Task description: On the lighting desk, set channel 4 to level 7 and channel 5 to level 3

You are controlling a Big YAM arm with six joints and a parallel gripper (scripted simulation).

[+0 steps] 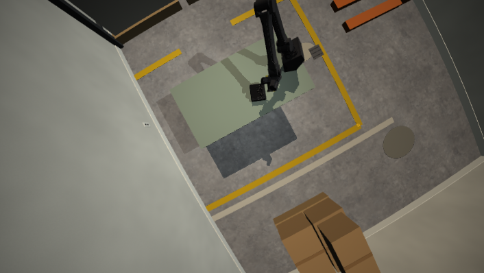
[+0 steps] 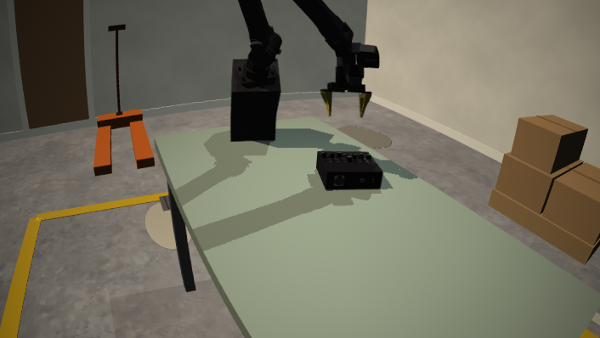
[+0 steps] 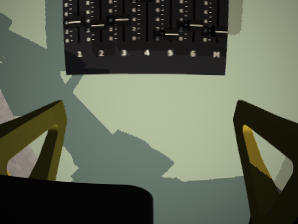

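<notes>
The black lighting desk [image 1: 255, 93] [image 2: 353, 180] [image 3: 145, 65] stands on the green table [image 1: 202, 113] [image 2: 404, 255]. In the wrist view its front part shows at the top, upright, with labels 1 to 6 and M. Channel 4's slot [image 3: 147, 30] shows no cap low down; its cap seems to be at the picture's top edge, level unreadable. Channel 5's cap line [image 3: 171, 34] is low, near level 1. The upper scales are cut off. My gripper [image 2: 345, 115] [image 3: 150, 109] is open and empty, above the table beyond the desk's label edge, touching nothing.
The arm's black base block [image 1: 293, 60] [image 2: 254, 112] stands at the table's end near the desk. Cardboard boxes [image 1: 319, 236] [image 2: 535, 170] and an orange pallet truck [image 1: 373, 15] [image 2: 142, 142] are on the floor away from the table. Arm shadows cross the table and part of the desk.
</notes>
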